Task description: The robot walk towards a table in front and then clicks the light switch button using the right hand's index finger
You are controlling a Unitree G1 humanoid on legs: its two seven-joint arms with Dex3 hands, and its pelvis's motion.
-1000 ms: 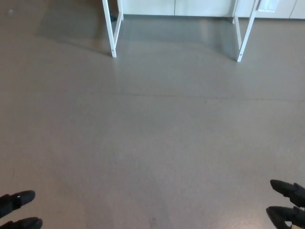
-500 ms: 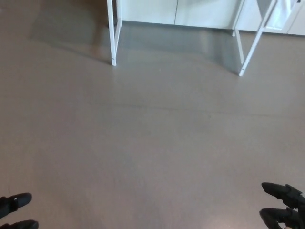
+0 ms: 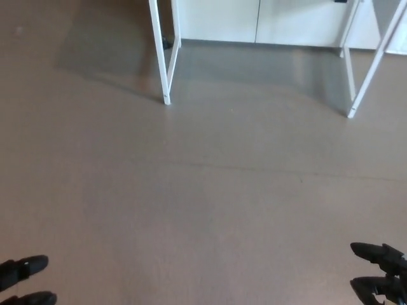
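Only the white legs of a table show at the top of the head view: a left leg [image 3: 161, 57] and a right leg [image 3: 371, 67]. The tabletop and any light switch are out of frame. My left hand [image 3: 24, 279] pokes in at the bottom left corner, two black fingertips apart and holding nothing. At the bottom right corner my right hand [image 3: 380, 274] shows the same way, fingers spread and empty. Both hands hang over bare floor, far short of the table.
Grey-brown floor [image 3: 203, 190] fills most of the view. White cabinet fronts [image 3: 254, 19] run along the wall behind the table legs. The table's shadow lies on the floor under and left of the legs.
The whole picture has shifted: the table legs sit lower and further right, so the camera has moved closer. Both hands keep their places in the bottom corners.
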